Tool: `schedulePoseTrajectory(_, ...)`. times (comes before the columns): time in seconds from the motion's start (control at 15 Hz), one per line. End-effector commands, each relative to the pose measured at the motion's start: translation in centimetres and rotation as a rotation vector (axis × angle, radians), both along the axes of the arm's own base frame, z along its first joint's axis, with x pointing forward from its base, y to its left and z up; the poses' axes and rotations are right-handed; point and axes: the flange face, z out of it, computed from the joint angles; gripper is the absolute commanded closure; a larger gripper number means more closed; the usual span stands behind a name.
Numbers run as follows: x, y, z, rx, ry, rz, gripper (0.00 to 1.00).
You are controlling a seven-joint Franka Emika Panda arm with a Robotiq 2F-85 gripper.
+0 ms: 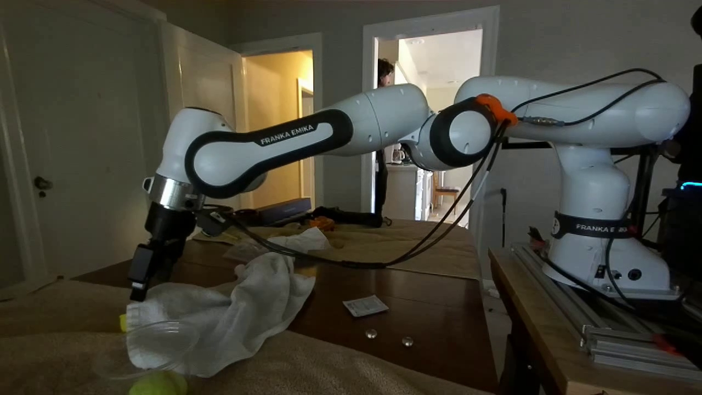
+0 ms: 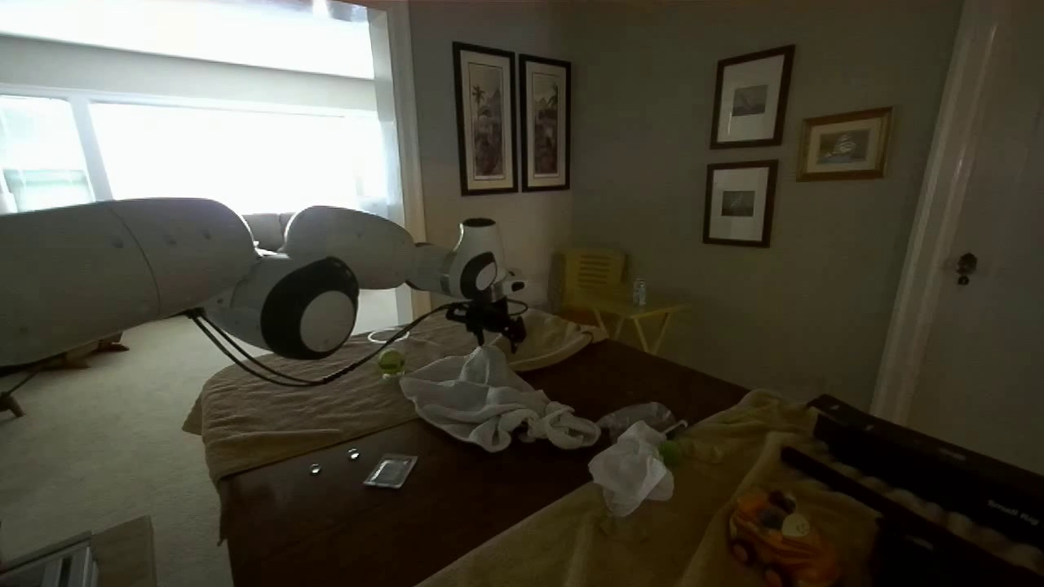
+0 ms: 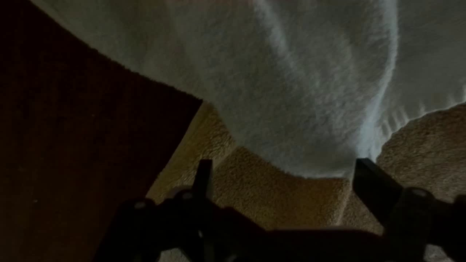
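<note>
While the claw (image 3: 284, 162) hangs wide apart near the cloth (image 3: 291, 98), a slow, straight dip around the loose edge would likely catch it best.

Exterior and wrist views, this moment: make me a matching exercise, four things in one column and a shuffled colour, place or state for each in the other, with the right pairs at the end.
Things:
1. White cloth
2. Tool
3. Toy car
4. Packet

Matches:
A. orange
B. flat, near two small round shiny pieces
C. rumpled, across dark wood and a tan towel
D. open, fingers apart

Pairs: 1-C, 2-D, 3-A, 4-B
</note>
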Motion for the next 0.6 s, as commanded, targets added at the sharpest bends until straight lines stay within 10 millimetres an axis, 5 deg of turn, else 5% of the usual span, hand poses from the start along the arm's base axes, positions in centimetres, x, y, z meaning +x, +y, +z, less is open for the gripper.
schedulePoseTrajectory(0.0, -0.71, 0.66, 0.21, 0.006, 0.080, -0.012, 0.26)
schedulePoseTrajectory(0.07, -0.80, 0.66, 0.09, 0.001, 0.090, -0.010, 0.27)
schedulePoseTrajectory(0.53, -0.98, 0.46, -0.30, -0.032, 0.106, -0.003, 0.77)
